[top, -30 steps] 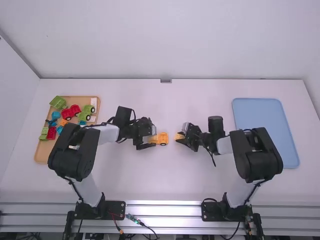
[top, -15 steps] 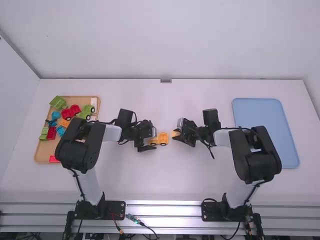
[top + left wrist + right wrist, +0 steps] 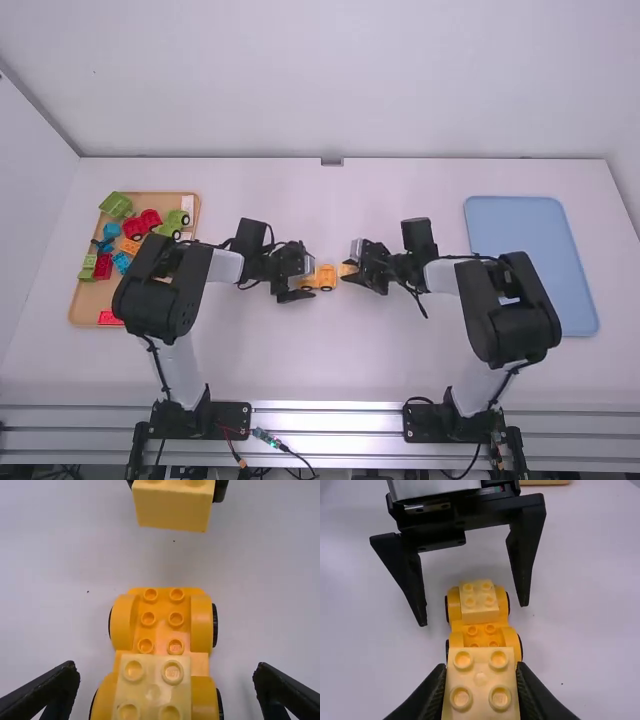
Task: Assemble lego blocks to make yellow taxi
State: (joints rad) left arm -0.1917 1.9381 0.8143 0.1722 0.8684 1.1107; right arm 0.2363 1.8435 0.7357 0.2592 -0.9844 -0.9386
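Observation:
An orange-yellow wheeled base [image 3: 326, 278] stands mid-table; my left gripper [image 3: 305, 283] is around its left end. In the left wrist view a pale yellow block [image 3: 152, 687] is seated on one end of the base [image 3: 162, 620], between the spread fingers of my left gripper [image 3: 165, 675], touching neither. My right gripper [image 3: 352, 272] is just right of the base. In the right wrist view my right gripper [image 3: 481, 680] is shut on a second pale yellow block [image 3: 481, 685], which hides part of the base [image 3: 477, 630] beyond it.
A wooden tray [image 3: 85, 312] at the far left holds several green, red, blue and orange toy pieces. A blue tray [image 3: 530, 260] lies at the right. The two grippers are close together, with the base between them.
My right gripper has moved left toward the base, carrying its yellow block. The left arm has shifted slightly, while its gripper stays around the base's left end.

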